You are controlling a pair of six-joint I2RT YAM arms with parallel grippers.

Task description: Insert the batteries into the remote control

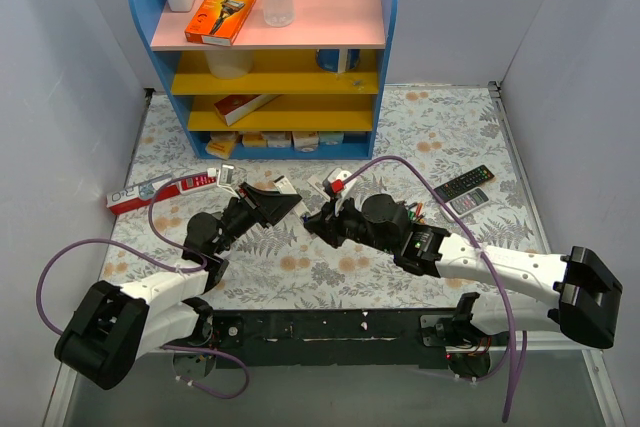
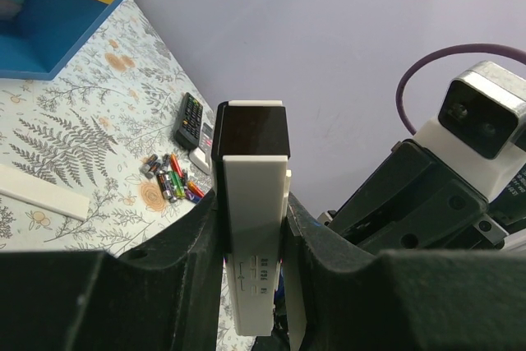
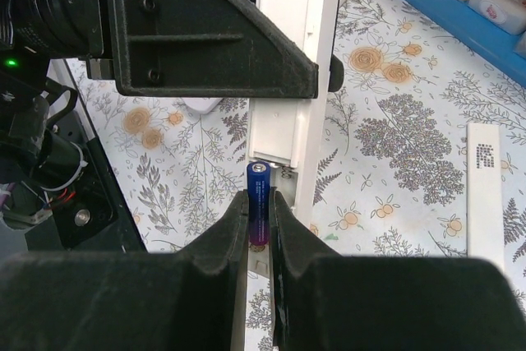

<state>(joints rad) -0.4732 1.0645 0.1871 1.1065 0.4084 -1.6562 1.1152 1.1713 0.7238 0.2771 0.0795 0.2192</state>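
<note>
Right gripper (image 3: 260, 211) pinches a battery (image 3: 258, 203), tip at remote (image 3: 289, 80) tray, 12 o'clock; left gripper (image 2: 251, 228) clamps remote.

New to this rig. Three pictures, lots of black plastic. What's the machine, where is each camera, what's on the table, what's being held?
Two small robot arms are bolted at the near edge of a table with a floral cover. The wide picture comes from a fixed camera above and behind them. The other two come from cameras on each wrist, so the black shapes are each arm's own fingers.

The left gripper is shut on a slim white remote control, held up off the table. The right gripper is shut on a blue-purple battery, held against the remote's open end.

On the table: loose batteries, two more remotes, and a blue and yellow shelf at the back.
</note>
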